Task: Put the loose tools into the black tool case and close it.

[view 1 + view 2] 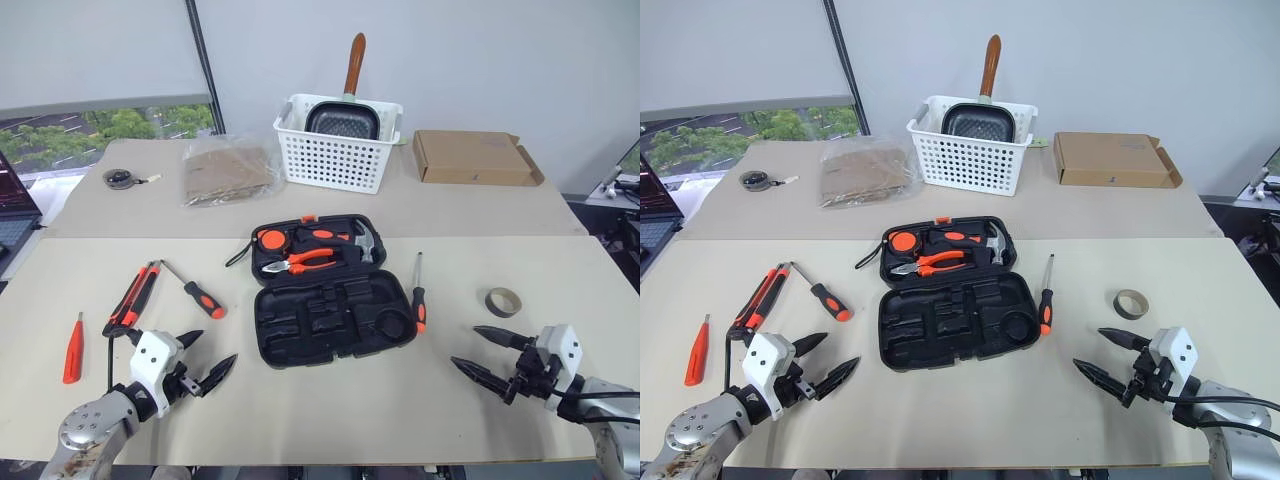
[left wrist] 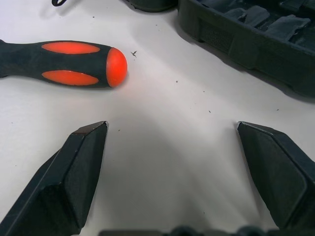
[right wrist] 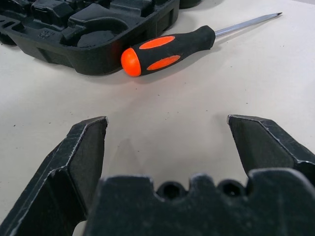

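Left eye view: black tool case lies open on the table, ahead of and between the 2 grippers. Its far half holds orange-handled pliers, a steel-headed hammer, a round orange-and-black item I cannot identify, and another orange-handled tool. Its near half shows moulded slots with nothing in them.

Left gripper hovers low over the table, fingers spread wide, holding nothing. Just ahead of it lies 1 orange-and-black screwdriver; beside that, further to the gripper's left, the red-and-black two-handled tool. The small red screwdriver lies well out to its left.

Right gripper also hovers low, fingers spread wide, empty. The 2nd orange-and-black screwdriver lies ahead of it and to its left, just beside the case's right edge; touching or not, I cannot tell. The tape ring sits near, straight ahead of this gripper.

Far back on the table: a white slotted basket holding a dark square pan with a wooden handle sticking up. A cardboard box lies to its right, the flap at its right end open.
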You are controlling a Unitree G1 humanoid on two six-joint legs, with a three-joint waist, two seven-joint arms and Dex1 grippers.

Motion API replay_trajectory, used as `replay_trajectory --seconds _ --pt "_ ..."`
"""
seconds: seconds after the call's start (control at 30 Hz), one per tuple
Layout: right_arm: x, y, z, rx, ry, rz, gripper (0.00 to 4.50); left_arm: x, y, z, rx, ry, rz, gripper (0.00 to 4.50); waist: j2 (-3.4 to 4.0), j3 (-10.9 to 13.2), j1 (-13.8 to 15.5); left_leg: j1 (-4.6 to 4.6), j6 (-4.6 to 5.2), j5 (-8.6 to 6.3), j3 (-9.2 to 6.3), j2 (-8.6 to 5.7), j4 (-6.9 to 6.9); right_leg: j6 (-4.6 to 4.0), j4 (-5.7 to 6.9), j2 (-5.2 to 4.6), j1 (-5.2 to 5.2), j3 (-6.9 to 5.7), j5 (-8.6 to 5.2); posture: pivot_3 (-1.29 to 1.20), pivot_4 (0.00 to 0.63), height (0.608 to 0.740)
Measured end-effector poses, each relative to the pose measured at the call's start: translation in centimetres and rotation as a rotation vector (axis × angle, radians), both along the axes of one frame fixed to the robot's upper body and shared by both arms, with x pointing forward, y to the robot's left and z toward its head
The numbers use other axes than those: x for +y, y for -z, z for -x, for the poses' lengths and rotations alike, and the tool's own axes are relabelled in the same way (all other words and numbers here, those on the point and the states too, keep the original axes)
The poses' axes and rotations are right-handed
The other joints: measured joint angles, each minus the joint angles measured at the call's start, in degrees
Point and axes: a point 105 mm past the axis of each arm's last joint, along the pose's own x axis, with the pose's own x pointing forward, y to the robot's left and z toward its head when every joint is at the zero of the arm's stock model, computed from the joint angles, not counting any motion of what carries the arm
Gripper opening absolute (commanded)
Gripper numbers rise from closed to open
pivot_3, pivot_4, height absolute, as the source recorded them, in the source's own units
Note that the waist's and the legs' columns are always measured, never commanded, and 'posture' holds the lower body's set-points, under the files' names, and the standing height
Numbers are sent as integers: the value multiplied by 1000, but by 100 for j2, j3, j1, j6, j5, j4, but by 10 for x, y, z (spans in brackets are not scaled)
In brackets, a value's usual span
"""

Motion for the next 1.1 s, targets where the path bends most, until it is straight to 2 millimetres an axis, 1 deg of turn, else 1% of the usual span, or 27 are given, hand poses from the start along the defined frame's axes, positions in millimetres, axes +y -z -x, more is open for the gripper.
replay_trajectory --seconds 0.13,0.37,0.43,0.5,0.63,0.7,0.77,0.8,0.87,0.93,1.0,1.1 --pt "0 1 1 3 -3 1 4483 -1 2 6 21 5 13 4500 -1 0 -3 0 0 0 0 0 0 -3 -1 -1 0 1 -2 0 150 700" --pt "0 -1 1 2 -21 7 4483 6 1 18 40 -16 30 4500 -3 2 -22 0 0 0 -1 1 -1 -9 -1 -1 -3 0 -6 0 150 700" --pt "0 -5 -2 -9 -32 11 4483 8 -2 19 29 -25 43 4500 -5 3 -28 0 0 0 0 1 0 -11 -2 -1 -2 1 -7 0 150 700" --pt "3 -11 -6 -30 -48 7 4483 12 -10 17 -1 -52 74 4500 -10 6 -28 -1 0 0 -2 1 1 -12 -1 -1 -3 1 -7 0 150 700" --pt "18 -36 -16 -106 -116 -21 4483 17 -37 7 -107 -112 161 4500 -10 6 -24 -1 -1 1 -6 1 1 -2 -1 -2 -1 0 -1 0 150 700" --pt "34 -53 -22 -144 -191 -47 4483 24 -42 -1 -124 -202 176 4500 -9 6 -32 -2 -1 1 -3 0 1 13 1 0 10 3 8 0 150 700" --pt "45 -64 -25 -165 -251 -51 4483 28 -44 -6 -127 -269 189 4500 -15 8 -33 -2 -1 3 -5 1 1 16 2 3 18 1 11 0 150 700" --pt "53 -73 -28 -183 -301 -53 4483 30 -45 -8 -122 -324 219 4500 -21 10 -33 -4 0 3 -6 0 1 16 1 5 18 0 11 0 150 700" --pt "63 -84 -34 -209 -373 -43 4483 31 -48 -18 -127 -420 255 4500 -23 13 -34 -7 7 7 -5 -2 1 19 0 3 18 1 15 0 150 700" --pt "71 -91 -36 -231 -430 -34 4483 30 -55 -26 -135 -491 260 4500 -38 14 4 -6 12 11 -13 -2 2 18 -1 5 28 -7 14 0 150 700" --pt "73 -94 -39 -232 -466 -33 4483 34 -55 -33 -116 -590 252 4500 -40 14 49 -4 29 20 -14 -4 2 16 -3 7 35 -6 15 0 150 700" --pt "80 -95 -42 -225 -525 -32 4483 28 -57 -46 -85 -684 255 4500 -42 15 86 -3 38 25 -12 -5 3 13 -5 6 40 -4 18 0 150 700"
